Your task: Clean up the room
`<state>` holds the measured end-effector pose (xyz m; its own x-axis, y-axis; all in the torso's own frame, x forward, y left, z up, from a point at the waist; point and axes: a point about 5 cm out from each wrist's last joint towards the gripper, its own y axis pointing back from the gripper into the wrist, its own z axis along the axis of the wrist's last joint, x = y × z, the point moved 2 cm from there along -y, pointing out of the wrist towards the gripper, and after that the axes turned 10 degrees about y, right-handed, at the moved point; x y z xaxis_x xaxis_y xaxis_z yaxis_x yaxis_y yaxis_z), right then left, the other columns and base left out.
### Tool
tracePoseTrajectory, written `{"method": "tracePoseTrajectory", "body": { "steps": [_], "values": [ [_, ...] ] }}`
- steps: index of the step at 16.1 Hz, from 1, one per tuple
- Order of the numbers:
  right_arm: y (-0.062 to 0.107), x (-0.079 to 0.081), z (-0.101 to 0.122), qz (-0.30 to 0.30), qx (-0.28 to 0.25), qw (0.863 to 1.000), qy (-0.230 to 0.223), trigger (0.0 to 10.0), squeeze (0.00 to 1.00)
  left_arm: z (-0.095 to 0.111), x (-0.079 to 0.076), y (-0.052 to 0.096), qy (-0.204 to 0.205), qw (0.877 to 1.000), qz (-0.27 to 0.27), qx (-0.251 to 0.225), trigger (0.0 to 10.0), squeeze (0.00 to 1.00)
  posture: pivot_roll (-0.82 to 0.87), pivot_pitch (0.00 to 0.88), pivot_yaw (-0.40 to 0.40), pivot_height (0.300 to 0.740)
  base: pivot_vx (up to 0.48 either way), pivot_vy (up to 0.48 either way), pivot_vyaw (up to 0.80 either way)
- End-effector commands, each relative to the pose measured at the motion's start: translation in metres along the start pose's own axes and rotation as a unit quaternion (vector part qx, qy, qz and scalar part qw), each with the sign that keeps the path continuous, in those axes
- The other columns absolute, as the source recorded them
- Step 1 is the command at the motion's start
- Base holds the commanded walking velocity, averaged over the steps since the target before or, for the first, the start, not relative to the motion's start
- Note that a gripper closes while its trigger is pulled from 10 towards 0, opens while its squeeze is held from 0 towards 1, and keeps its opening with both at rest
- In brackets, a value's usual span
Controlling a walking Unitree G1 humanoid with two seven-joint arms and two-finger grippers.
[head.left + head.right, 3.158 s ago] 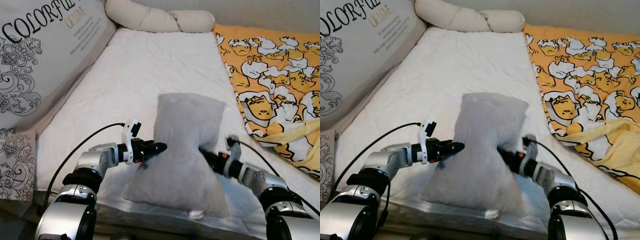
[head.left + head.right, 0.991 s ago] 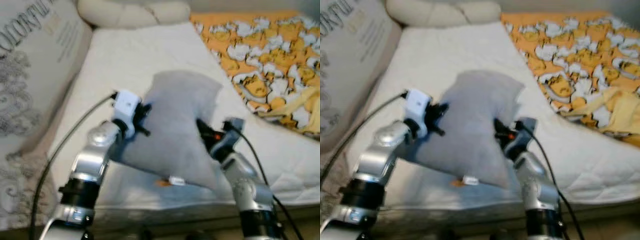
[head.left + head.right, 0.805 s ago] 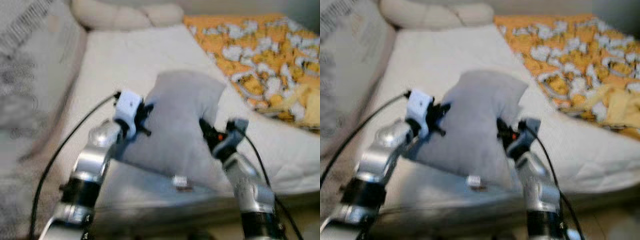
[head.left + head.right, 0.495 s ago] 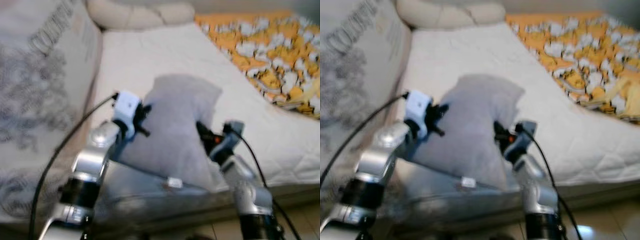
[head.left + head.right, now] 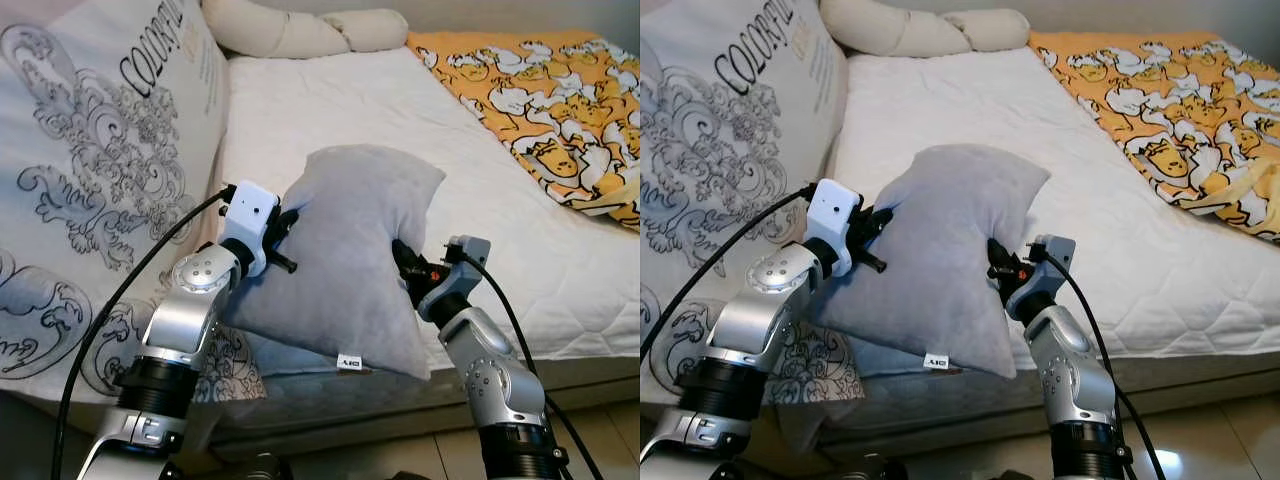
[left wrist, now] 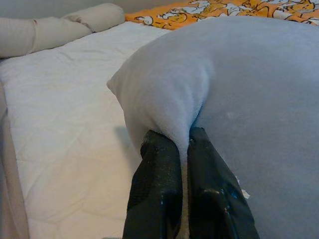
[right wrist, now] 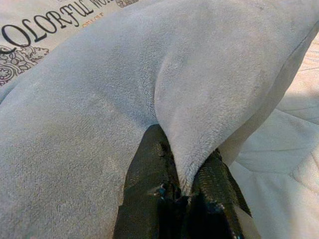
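A grey plush pillow [image 5: 345,250] hangs between my two arms, lifted above the front edge of the white mattress [image 5: 330,110]. My left gripper [image 5: 288,240] is shut on the pillow's left side, and in the left wrist view its black fingers [image 6: 159,164] pinch a fold of the grey fabric [image 6: 249,89]. On the pillow's right side my right gripper [image 5: 403,262] is shut on it too. The right wrist view has its fingers [image 7: 152,169] clamped on a ridge of the pillow [image 7: 99,99].
A large white cushion printed with black scrolls and "COLORFUL" [image 5: 100,170] leans along the bed's left side. A cream bolster [image 5: 300,32] lies at the head. An orange cartoon-print blanket [image 5: 545,90] covers the right side. Tiled floor [image 5: 1220,440] lies below the bed edge.
The pillow has been lifted off the mattress in both grippers, with both arms raised. The camera has swung left and pulled back, so the printed cushion and floor show more.
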<state>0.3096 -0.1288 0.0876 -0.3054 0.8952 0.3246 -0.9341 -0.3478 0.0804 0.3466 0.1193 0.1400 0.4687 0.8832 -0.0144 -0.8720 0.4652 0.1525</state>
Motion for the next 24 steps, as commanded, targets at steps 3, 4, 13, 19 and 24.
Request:
{"method": "tracePoseTrajectory", "body": {
  "steps": [3,4,13,19,24],
  "values": [
    [-0.0027,-0.0023,0.0136,-0.002,-0.022,1.0,0.005,10.0,0.0,0.0127,-0.0004,-0.0016,-0.006,1.0,0.004,-0.025,10.0,0.0,-0.03,0.0,-0.001,0.74,0.0,0.0,0.0],
    [-0.0031,-0.0046,0.0149,-0.004,-0.022,1.0,0.007,10.0,0.0,0.0121,0.0026,-0.0018,-0.001,1.0,0.012,-0.025,10.0,0.0,-0.03,0.0,-0.003,0.74,0.0,0.0,0.0],
    [-0.0058,-0.0017,0.0143,0.016,-0.006,0.999,0.038,10.0,0.0,0.0134,0.0027,-0.0019,0.002,1.0,0.013,-0.027,10.0,0.0,-0.03,0.0,-0.008,0.74,0.19,0.0,0.36],
    [-0.0069,-0.0048,0.0123,0.01,-0.001,0.999,0.039,10.0,0.0,0.0135,0.0046,-0.0021,0.0,1.0,0.016,-0.026,10.0,0.0,-0.03,0.0,-0.006,0.74,0.251,0.0,0.13],
    [-0.0069,-0.0002,0.01,0.022,0.008,0.998,0.06,10.0,0.0,0.0135,0.0053,-0.0017,0.001,1.0,0.016,-0.025,10.0,0.0,-0.03,0.0,-0.004,0.74,0.272,0.0,0.32]
  ]
}}
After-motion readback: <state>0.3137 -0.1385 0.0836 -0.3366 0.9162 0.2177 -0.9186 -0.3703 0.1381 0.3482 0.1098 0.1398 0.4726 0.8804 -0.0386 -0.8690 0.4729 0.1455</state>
